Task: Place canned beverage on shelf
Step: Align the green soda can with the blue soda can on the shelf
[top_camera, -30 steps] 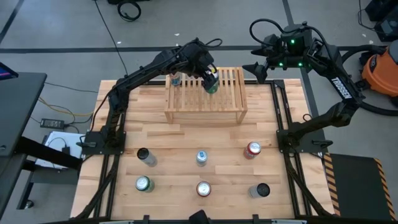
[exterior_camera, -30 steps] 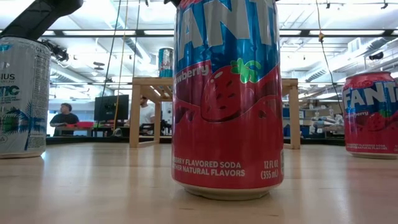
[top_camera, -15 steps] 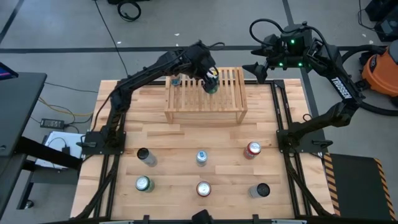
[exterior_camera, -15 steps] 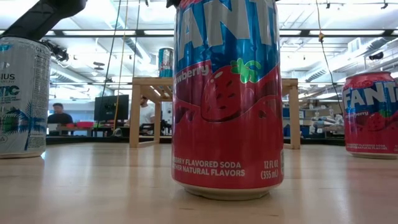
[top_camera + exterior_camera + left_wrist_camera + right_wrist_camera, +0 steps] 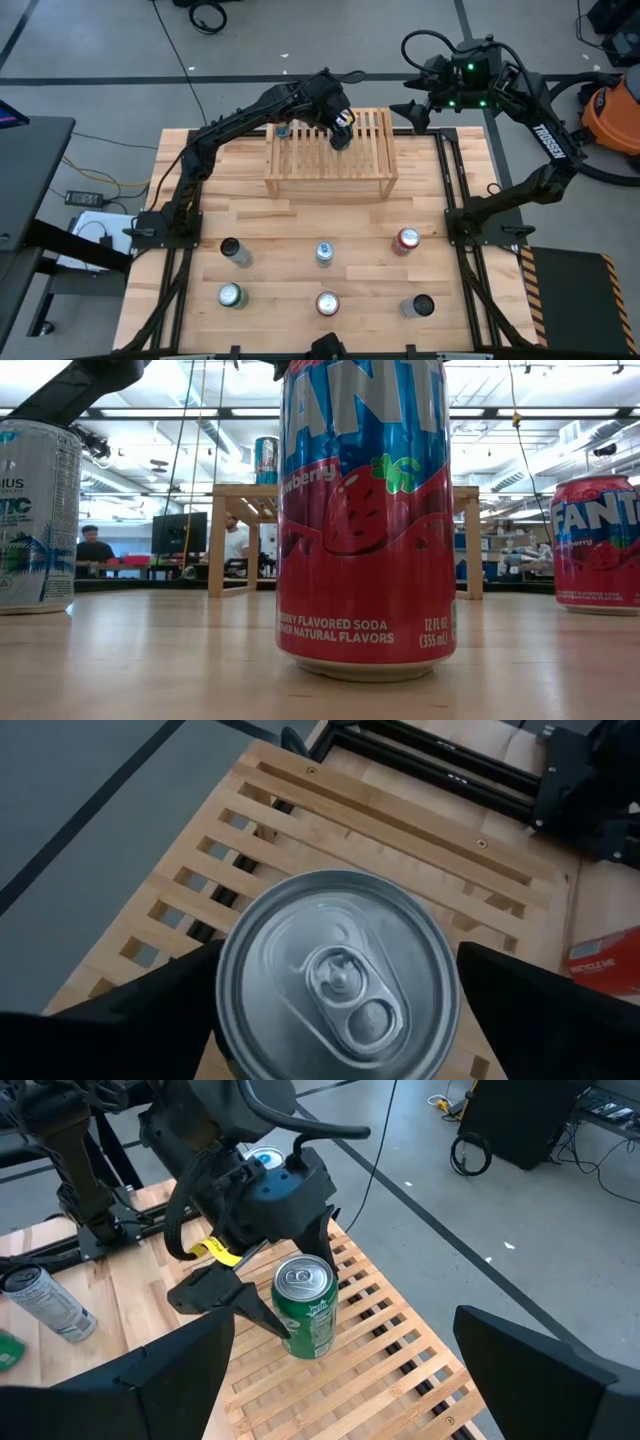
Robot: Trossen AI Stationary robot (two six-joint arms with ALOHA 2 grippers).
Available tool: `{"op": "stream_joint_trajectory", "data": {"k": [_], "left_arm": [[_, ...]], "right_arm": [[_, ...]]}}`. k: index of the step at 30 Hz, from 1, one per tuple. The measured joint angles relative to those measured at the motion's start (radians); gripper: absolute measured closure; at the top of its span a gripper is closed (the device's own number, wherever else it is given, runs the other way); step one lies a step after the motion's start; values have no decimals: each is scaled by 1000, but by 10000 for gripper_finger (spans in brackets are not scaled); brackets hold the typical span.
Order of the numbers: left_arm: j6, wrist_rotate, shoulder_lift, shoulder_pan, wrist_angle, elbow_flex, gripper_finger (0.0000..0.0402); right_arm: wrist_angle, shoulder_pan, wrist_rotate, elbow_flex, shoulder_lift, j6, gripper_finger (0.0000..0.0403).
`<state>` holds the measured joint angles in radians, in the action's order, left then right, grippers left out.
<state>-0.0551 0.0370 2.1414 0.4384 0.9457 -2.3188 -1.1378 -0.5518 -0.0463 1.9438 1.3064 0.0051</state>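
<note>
The light wooden shelf [image 5: 330, 176] stands at the table's far middle. My left gripper [image 5: 341, 124] reaches over its slatted top [image 5: 385, 1342] and is open around a green can [image 5: 305, 1308], which stands upright there. The can's silver lid [image 5: 338, 978] fills the left wrist view between my two fingers. A second can [image 5: 283, 128] stands on the slats nearer the shelf's left end. My right gripper [image 5: 413, 112] is open and empty, raised beyond the shelf's far right corner. My left gripper has the green can between its two open fingers, one finger [image 5: 232, 1296] on the side facing the right wrist camera and one behind the can. The fingers come from above, slanting down. The can is upright, its base at the slats.
Several cans stand in two rows on the near half of the table, among them a red one [image 5: 407, 240], a dark one [image 5: 234, 251] and a strawberry soda can [image 5: 365, 520] close to the low camera. People sit at desks [image 5: 95, 550] in the room beyond.
My left gripper has come down a little over the shelf top, and opened around the green can, which stays upright.
</note>
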Motion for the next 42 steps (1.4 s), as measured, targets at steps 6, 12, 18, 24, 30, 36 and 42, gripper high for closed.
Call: {"op": "stream_joint_trajectory", "data": {"k": [6,12,18,24,30,36,42], "left_arm": [[-42,-3,0,13,25,0,45],[-7,-21,0,3,23,0,97],[37,-55,-1,-6,23,0,87],[41,-63,-1,-16,38,0,59],[40,-60,-1,-22,36,0,87],[23,-59,-1,-22,42,0,89],[8,-59,-19,-15,83,0,89]], "right_arm": [[0,0,0,0,0,0,15],[0,0,0,0,0,0,15],[0,0,0,0,0,0,15],[0,0,0,0,0,0,15],[0,0,0,0,0,0,15],[0,0,0,0,0,0,15],[11,0,0,0,0,-5,15]]}}
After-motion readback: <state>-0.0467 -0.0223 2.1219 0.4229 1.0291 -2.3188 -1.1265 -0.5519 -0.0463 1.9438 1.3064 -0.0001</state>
